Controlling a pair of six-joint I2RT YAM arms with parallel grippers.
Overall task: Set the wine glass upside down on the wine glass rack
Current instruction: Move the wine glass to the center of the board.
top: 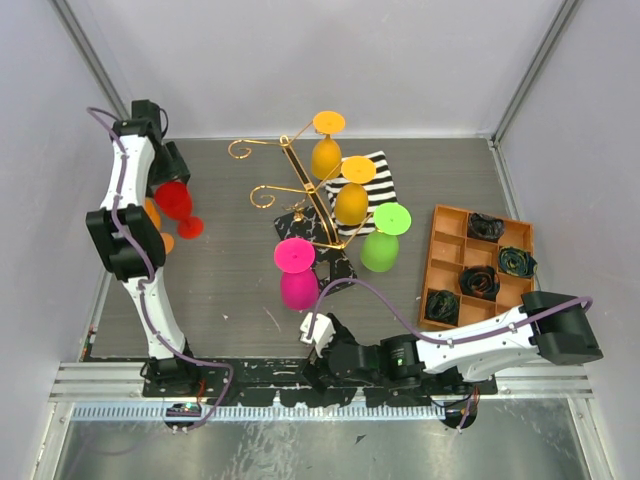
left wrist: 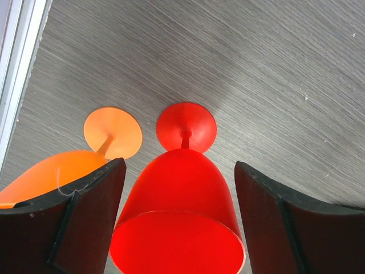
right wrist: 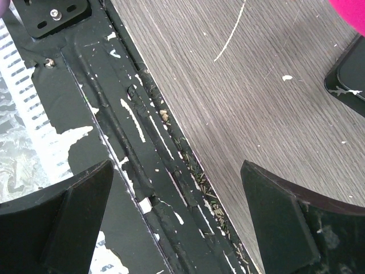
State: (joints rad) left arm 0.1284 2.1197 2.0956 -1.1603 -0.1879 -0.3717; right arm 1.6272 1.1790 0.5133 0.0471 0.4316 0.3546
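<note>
A red wine glass [top: 174, 200] stands at the table's far left with its foot [left wrist: 186, 127] on the tabletop. My left gripper [left wrist: 179, 165] is open, one finger on each side of the bowl [left wrist: 182, 194], with a gap showing on both sides. The wine glass rack [top: 290, 172], a gold wire stand on a black veined base [top: 336, 267], stands mid-table. Two amber glasses [top: 326, 155], a green one [top: 380, 250] and a pink one [top: 298, 285] hang on it foot-up. My right gripper [top: 318, 330] is open and holds nothing, low over the near table edge [right wrist: 171, 142].
An orange glass [left wrist: 63, 171] stands close beside the red one, just outside my left finger. A black-and-white striped cloth [top: 372, 180] lies behind the rack. An orange compartment tray [top: 440, 262] with dark rosettes sits at the right. Walls close in the table.
</note>
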